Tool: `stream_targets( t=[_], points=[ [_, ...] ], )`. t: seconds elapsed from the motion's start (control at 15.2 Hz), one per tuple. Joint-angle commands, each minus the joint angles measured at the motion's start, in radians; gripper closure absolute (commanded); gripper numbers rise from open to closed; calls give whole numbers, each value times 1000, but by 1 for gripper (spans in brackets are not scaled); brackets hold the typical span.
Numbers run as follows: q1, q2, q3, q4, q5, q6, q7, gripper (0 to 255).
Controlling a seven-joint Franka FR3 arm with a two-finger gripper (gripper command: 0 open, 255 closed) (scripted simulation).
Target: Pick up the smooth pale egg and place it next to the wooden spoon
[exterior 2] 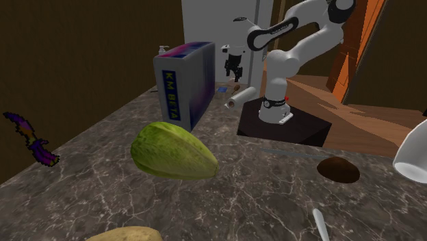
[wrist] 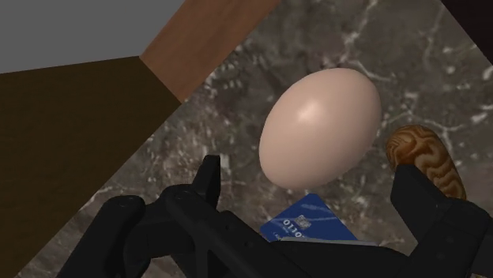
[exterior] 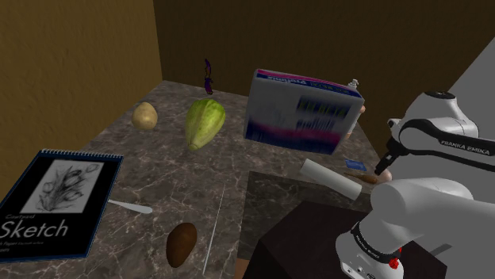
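Note:
In the wrist view the smooth pale egg [wrist: 320, 126] lies on the dark marble counter [wrist: 237, 103], just beyond my fingertips. My gripper [wrist: 310, 180] is open, its black fingers [wrist: 208, 178] standing apart on either side of the egg without touching it. A brown, glossy wooden piece [wrist: 425, 156], apparently part of the spoon, lies close to the egg beside one finger. A blue card [wrist: 310, 225] lies under the gripper. In the shoulder view the gripper [exterior: 383, 170] hangs low over the counter's far right corner, behind the stand.
A white roll [exterior: 329, 176] lies next to the gripper. A large blue-and-white box [exterior: 301, 111] stands to the shoulder view's left of it. Further off are a green cabbage [exterior: 205, 121], a potato [exterior: 144, 116], a sketch book [exterior: 55, 202] and a brown oval fruit [exterior: 181, 243].

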Motion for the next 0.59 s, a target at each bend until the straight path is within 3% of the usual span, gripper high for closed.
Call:
stream_targets(
  t=[0.0, 0.07, 0.53],
  points=[
    [14, -51, 54, 29, 61, -81, -9, 0],
    [22, -69, 78, 44, 86, -114, -13, 0],
    [22, -69, 78, 44, 86, -114, -13, 0]
  ],
)
